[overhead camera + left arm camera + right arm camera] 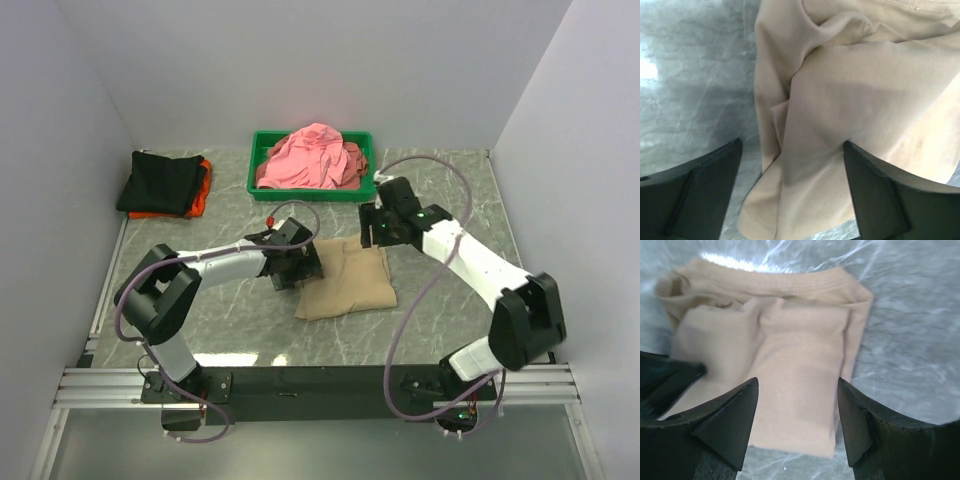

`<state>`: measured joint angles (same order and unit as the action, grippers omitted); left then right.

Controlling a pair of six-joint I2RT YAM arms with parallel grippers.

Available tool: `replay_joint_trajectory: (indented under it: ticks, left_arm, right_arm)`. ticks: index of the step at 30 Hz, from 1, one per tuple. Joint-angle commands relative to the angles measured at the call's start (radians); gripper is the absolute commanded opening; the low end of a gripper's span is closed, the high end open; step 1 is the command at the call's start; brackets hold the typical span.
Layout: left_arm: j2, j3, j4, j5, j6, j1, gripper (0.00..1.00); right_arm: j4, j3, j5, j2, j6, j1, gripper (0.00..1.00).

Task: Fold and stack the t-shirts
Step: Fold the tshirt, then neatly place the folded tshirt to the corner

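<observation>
1. Start with the tan t-shirt (345,280): folded to a lumpy rectangle, flat on the marble table (230,325), near the middle, between both arms. Seen close from the left wrist (865,100), with loose layers bunched at one edge rather than lying square.
2. Note the left gripper (295,265) at the shirt's left edge, spread wide (792,145) and straddling that bunched edge. Pinching nothing.
3. Note the right gripper (378,232) at the far right corner, also spread (797,380). Poised over the folded cloth (775,355) near its stitched edge, gripping nothing.
4. Look further out: pink t-shirts (315,155) heaped in the green tray (310,193) just behind. Black t-shirt (160,180) folded on top of the orange t-shirt (200,198) in the far left corner, probably the stack to join.
5. Beware closing on the top layer alone. Would likely peel the fold open on the lift, given the loose edges.
6. Beware an uneven lift. With one side raised ahead of the other, likely to sag, slide out or unfold.
7. Watch the carry toward the stack. Dragging soft cloth across the marble could rumple it or land it askew.
</observation>
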<state>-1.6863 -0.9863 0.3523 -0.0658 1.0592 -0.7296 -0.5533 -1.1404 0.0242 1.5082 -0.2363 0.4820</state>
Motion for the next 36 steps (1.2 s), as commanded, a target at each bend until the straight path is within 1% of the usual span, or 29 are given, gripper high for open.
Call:
replay_joint_trajectory:
  ticks: [1, 2, 4, 5, 7, 9, 11, 12, 13, 15, 16, 17, 18, 20, 21, 22, 25, 26, 27, 28, 30, 34, 35, 36]
  left_arm:
    - [-0.047, -0.015, 0.022, -0.006, -0.019, -0.001, 0.88]
    - [-0.058, -0.002, 0.028, -0.018, -0.01, -0.007, 0.83]
    - [-0.068, 0.009, 0.045, -0.061, -0.001, -0.014, 0.79]
    - [-0.087, 0.011, 0.056, -0.072, 0.001, -0.025, 0.73]
    - [-0.113, -0.005, 0.079, -0.098, 0.002, -0.037, 0.66]
    - [-0.162, -0.06, 0.141, -0.17, 0.005, -0.071, 0.59]
    - [-0.209, -0.118, 0.175, -0.233, 0.005, -0.103, 0.56]
    - [-0.228, -0.136, 0.209, -0.247, 0.007, -0.108, 0.55]
    - [-0.243, -0.153, 0.22, -0.258, 0.007, -0.109, 0.51]
    - [-0.288, -0.198, 0.255, -0.296, -0.001, -0.108, 0.38]
    - [-0.302, -0.215, 0.272, -0.319, -0.002, -0.108, 0.3]
    - [-0.326, -0.254, 0.301, -0.345, -0.001, -0.106, 0.08]
    - [-0.334, -0.276, 0.329, -0.415, 0.001, -0.105, 0.01]
    - [-0.334, -0.325, 0.395, -0.477, -0.011, -0.096, 0.01]
    - [-0.323, -0.334, 0.41, -0.55, -0.018, -0.091, 0.0]
    - [-0.296, -0.345, 0.424, -0.58, -0.03, -0.08, 0.01]
    - [-0.244, -0.351, 0.424, -0.687, -0.112, -0.057, 0.01]
    - [-0.213, -0.353, 0.425, -0.716, -0.167, -0.042, 0.01]
    - [-0.199, -0.353, 0.424, -0.75, -0.188, -0.037, 0.01]
    - [-0.175, -0.345, 0.403, -0.809, -0.259, -0.024, 0.01]
    - [-0.153, -0.331, 0.358, -0.842, -0.347, -0.002, 0.01]
    - [-0.109, -0.273, 0.24, -0.874, -0.565, 0.09, 0.01]
    - [-0.101, -0.262, 0.22, -0.899, -0.597, 0.108, 0.01]
    - [-0.093, -0.255, 0.167, -0.911, -0.629, 0.127, 0.01]
  right_arm:
    - [-0.003, 0.036, 0.057, -0.112, -0.075, -0.04, 0.71]
    - [-0.004, 0.044, 0.062, -0.15, -0.084, -0.048, 0.71]
    - [-0.004, 0.07, 0.071, -0.186, -0.101, -0.063, 0.71]
    - [-0.002, 0.08, 0.075, -0.219, -0.106, -0.065, 0.71]
    - [0.004, 0.094, 0.086, -0.25, -0.116, -0.069, 0.71]
    - [0.001, 0.111, 0.103, -0.287, -0.121, -0.077, 0.71]
    - [-0.01, 0.122, 0.129, -0.312, -0.13, -0.085, 0.72]
    - [-0.016, 0.123, 0.137, -0.321, -0.135, -0.088, 0.72]
    - [-0.02, 0.134, 0.152, -0.33, -0.139, -0.086, 0.72]
    - [-0.02, 0.149, 0.169, -0.361, -0.152, -0.091, 0.72]
    - [-0.022, 0.168, 0.183, -0.373, -0.158, -0.091, 0.72]
    - [-0.023, 0.175, 0.215, -0.402, -0.164, -0.094, 0.72]
    - [-0.025, 0.185, 0.232, -0.419, -0.182, -0.097, 0.72]
    - [-0.023, 0.214, 0.266, -0.477, -0.199, -0.103, 0.73]
    - [-0.01, 0.223, 0.272, -0.496, -0.21, -0.106, 0.73]
    - [0.001, 0.247, 0.276, -0.515, -0.212, -0.106, 0.73]
    - [0.02, 0.281, 0.305, -0.58, -0.222, -0.109, 0.74]
    - [0.02, 0.283, 0.316, -0.597, -0.227, -0.112, 0.75]
    - [0.015, 0.287, 0.35, -0.605, -0.244, -0.112, 0.77]
    - [0.01, 0.294, 0.368, -0.615, -0.259, -0.112, 0.8]
    - [0.012, 0.3, 0.388, -0.626, -0.274, -0.115, 0.83]
    - [0.016, 0.309, 0.396, -0.652, -0.271, -0.125, 0.84]
    - [0.016, 0.311, 0.399, -0.657, -0.271, -0.128, 0.84]
    - [0.018, 0.314, 0.404, -0.661, -0.271, -0.128, 0.84]
